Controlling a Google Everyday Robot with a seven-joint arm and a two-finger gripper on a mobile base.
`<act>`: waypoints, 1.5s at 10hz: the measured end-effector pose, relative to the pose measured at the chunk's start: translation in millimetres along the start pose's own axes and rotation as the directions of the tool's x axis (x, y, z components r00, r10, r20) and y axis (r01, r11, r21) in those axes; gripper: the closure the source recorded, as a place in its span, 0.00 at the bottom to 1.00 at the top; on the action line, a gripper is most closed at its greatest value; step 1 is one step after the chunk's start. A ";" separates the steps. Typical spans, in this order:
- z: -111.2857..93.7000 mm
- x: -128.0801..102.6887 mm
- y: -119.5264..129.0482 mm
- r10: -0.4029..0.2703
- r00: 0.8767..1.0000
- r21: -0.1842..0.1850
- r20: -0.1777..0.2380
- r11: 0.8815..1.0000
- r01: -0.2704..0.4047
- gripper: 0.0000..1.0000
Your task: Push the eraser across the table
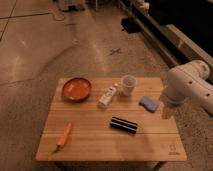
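Wood slats make the top of the low table (100, 150), and at its near right corner we see a small dark mark (171, 148). Closest to us, on the left, lies a carrot (64, 135), slanted, with its stem end toward the front edge.

A little farther, near the middle and slightly to the right, lies the eraser (124, 124), a black block with pale stripes along its length. It lies flat, its long side almost parallel to the front edge, and it touches nothing. The carrot is well apart from it on the left. Behind it to the left a white bottle (107, 96) lies on its side, and behind it to the right is a small blue pad (148, 103). Both are near the eraser but apart from it.

The gripper (166, 111) hangs at the right edge of the table, just beside the pad and to the right of the eraser, apart from it, under the thick white arm (187, 86). We cannot tell if the gripper is open or closed.

Farther back on the left stands an orange bowl (76, 89); we see only its orange inside. A white cup (128, 85) stands upright near the far edge, just beside the top of the bottle; what it holds we cannot tell. Behind the table is the grey floor (45, 45) with a small cross (115, 51) marked on it, and along the right runs a dark ledge (165, 27).
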 end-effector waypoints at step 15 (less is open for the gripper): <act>65.0 -46.1 -12.9 -0.042 0.998 -0.043 0.053 0.998 0.044 0.75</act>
